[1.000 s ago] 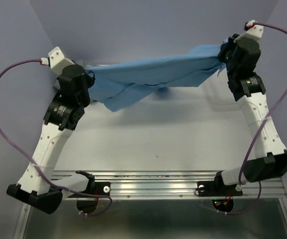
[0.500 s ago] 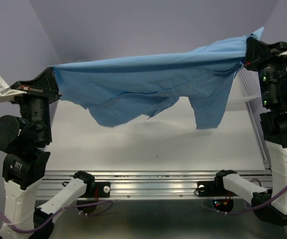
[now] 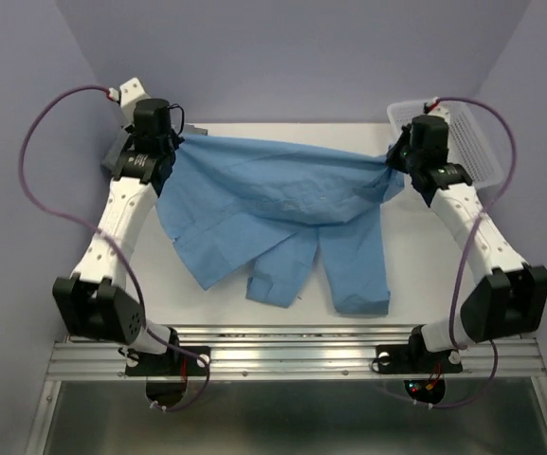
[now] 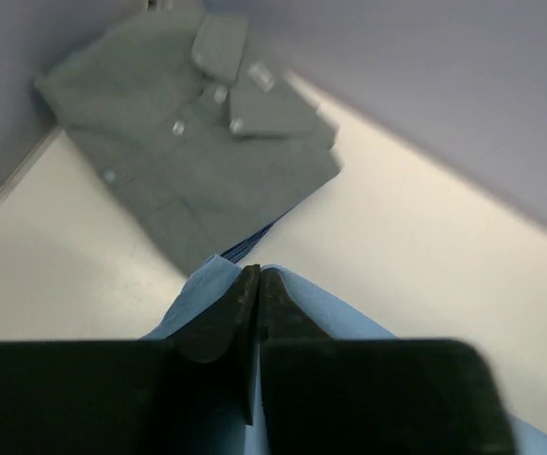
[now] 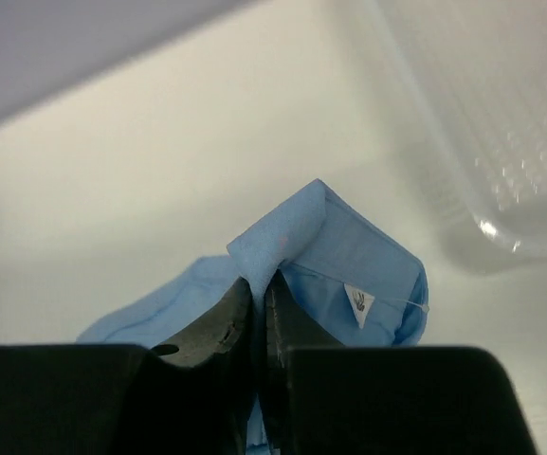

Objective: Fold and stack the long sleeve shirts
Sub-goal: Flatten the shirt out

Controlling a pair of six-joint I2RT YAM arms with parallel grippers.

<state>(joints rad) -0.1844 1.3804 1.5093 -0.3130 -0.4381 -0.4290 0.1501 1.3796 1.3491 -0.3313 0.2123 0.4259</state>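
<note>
The light sky-blue shirt (image 3: pixel 273 204) is held stretched in the air over the far half of the table, its sleeves trailing toward the near edge. My left gripper (image 3: pixel 171 144) is shut on the shirt's left edge (image 4: pixel 211 275). My right gripper (image 3: pixel 394 159) is shut on its right edge (image 5: pixel 282 242), where a small white tag (image 5: pixel 358 303) shows. A folded grey-green shirt (image 4: pixel 192 123) with small white buttons lies at the far left corner, just beyond my left gripper (image 4: pixel 257 275). A strip of darker blue cloth (image 4: pixel 254 239) peeks from under it.
A white plastic mesh basket (image 3: pixel 467 137) stands at the far right corner, right of my right gripper (image 5: pixel 259 284), and shows in the right wrist view (image 5: pixel 482 123). Purple walls close in the table at the back and sides.
Both arms have swung the shirt down from held high in the air toward the table, stretched between them at the far side. The sleeves now lie on the table.
</note>
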